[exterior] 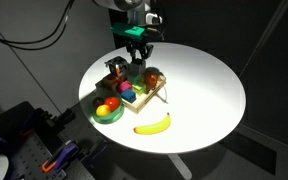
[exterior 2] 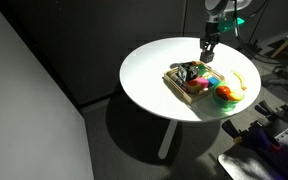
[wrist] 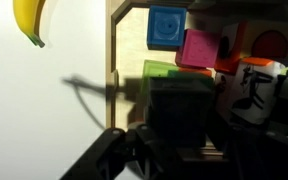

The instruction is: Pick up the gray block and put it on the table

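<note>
Small gray cube (wrist: 179, 100) hangs pinched in the black gripper (exterior: 136, 64) over a wooden tray (wrist: 111, 50). Best released low on the round white table (exterior: 209, 90), near its edge.

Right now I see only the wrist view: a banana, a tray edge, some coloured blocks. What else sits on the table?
Observer: A green bowl holding round fruit, right beside the wooden tray.
Operator: How is the arm placed over the tray?
Observer: In both exterior views the gripper hangs pointing straight down above the tray. Its fingers touch a block.
Operator: Where is there room to set a block down?
Observer: The round white table shows a wide bare stretch on the tray's side away from the bowl.
</note>
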`<state>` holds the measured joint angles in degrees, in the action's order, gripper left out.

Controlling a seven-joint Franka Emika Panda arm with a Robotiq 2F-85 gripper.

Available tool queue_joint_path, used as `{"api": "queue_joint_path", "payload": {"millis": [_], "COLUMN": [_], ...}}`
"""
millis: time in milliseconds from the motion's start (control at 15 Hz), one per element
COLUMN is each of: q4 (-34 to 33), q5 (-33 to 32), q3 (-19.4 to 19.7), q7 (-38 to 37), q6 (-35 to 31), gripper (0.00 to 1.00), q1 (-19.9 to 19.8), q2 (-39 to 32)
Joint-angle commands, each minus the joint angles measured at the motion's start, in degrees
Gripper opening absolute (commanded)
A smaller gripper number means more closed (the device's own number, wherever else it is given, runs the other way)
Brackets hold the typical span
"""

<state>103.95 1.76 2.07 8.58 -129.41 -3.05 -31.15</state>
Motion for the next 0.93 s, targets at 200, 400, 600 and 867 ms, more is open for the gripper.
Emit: {"api": "queue_joint_path", "payload": {"millis": [200,400,600,867], "q4": [3.66,4.28,4.79,5.87], "q5": [-1.64,-1.60,-0.83,-0.95], "q3": [2.99,4.24,4.78,5.13], "q7": [-2.44,-2.25,-1.00,-0.24], "q6": [0.66,0.12,-1.21,-5.55], "gripper": [0.29,0.29,0.29,0.29], "q1": [-2.26,-3.66,-5.64,-7.54], "q2": [4.42,4.36,3.80,3.04]}}
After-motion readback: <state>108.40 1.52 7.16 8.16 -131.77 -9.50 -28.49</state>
